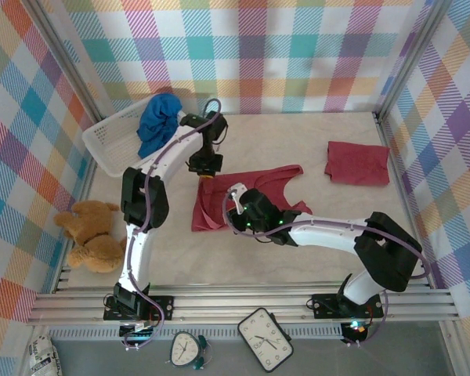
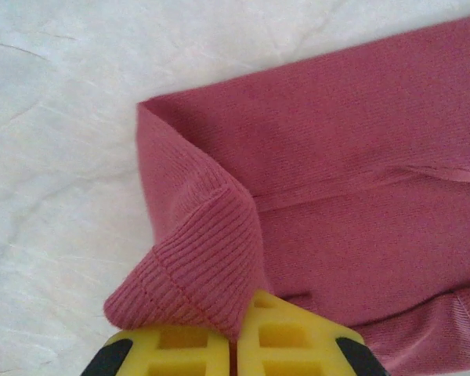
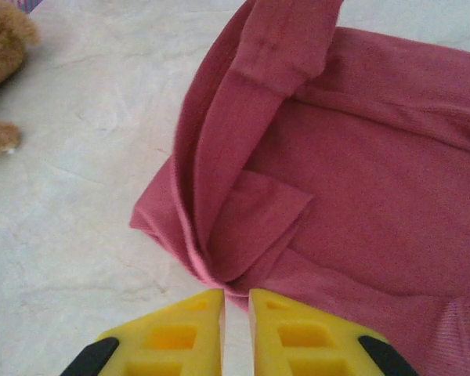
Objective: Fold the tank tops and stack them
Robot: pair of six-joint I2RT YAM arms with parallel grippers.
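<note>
Looking across the table [image 1: 180, 262] from the left, you first meet the brown teddy bear [image 1: 90, 235] slumped at the edge. Behind it is the white basket [image 1: 110, 149] with the blue tank top [image 1: 158, 124] bunched inside. Just right of the basket, the left pincer [image 1: 206, 171] reaches down onto the far left corner of the spread dark red tank top [image 1: 254, 186]. That top lies rumpled in the middle of the table with its straps toward the right. Seen from that arm's wrist camera, its yellow fingers [image 2: 298, 345] are pressed together with the ribbed hem nipped between them. The corner is drawn up into a small peak off the surface, and the rest of the cloth lies flat beyond. A little to the right and nearer, the right pincer [image 1: 231, 218] sits low at the near edge of the same top. Its fingers [image 3: 180, 333] stand a thin slit apart, and a doubled-over fold of the red cloth comes right up to their tips; whether they have any of it nipped I cannot tell. Well off to the right, apart from both arms, the folded dark red tank top [image 1: 357, 162] rests flat as a neat rectangle.
</note>
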